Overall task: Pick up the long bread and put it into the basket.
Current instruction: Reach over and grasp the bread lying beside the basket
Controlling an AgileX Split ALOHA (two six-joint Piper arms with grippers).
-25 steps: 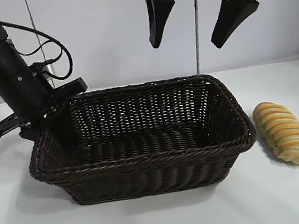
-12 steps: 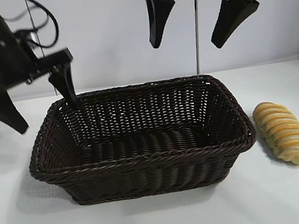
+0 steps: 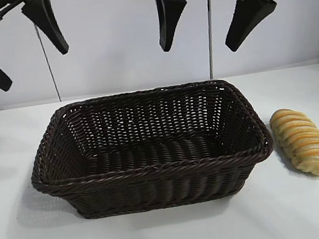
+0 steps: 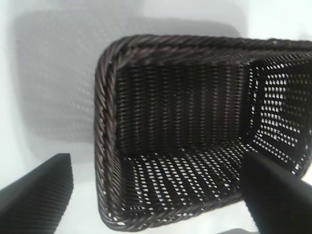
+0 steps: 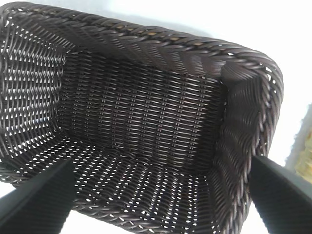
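Observation:
The long bread point(image 3: 304, 140), golden-yellow with orange-brown ridges, lies on the white table just right of the basket point(image 3: 155, 171). The dark brown wicker basket stands in the middle and holds nothing. My right gripper point(image 3: 201, 46) hangs open and empty high above the basket's back edge. My left gripper point(image 3: 33, 72) is open and empty, raised high at the upper left, above the basket's left end. The basket fills the left wrist view point(image 4: 105, 126) and the right wrist view point(image 5: 146, 46). A sliver of the bread shows at the edge of the right wrist view point(image 5: 304, 144).
The white table point(image 3: 177, 237) runs to a pale back wall. Two thin vertical poles point(image 3: 211, 45) stand behind the basket.
My left gripper has risen from the basket's left end, where it was low at the rim, to high above it. The right gripper, basket and bread have not moved.

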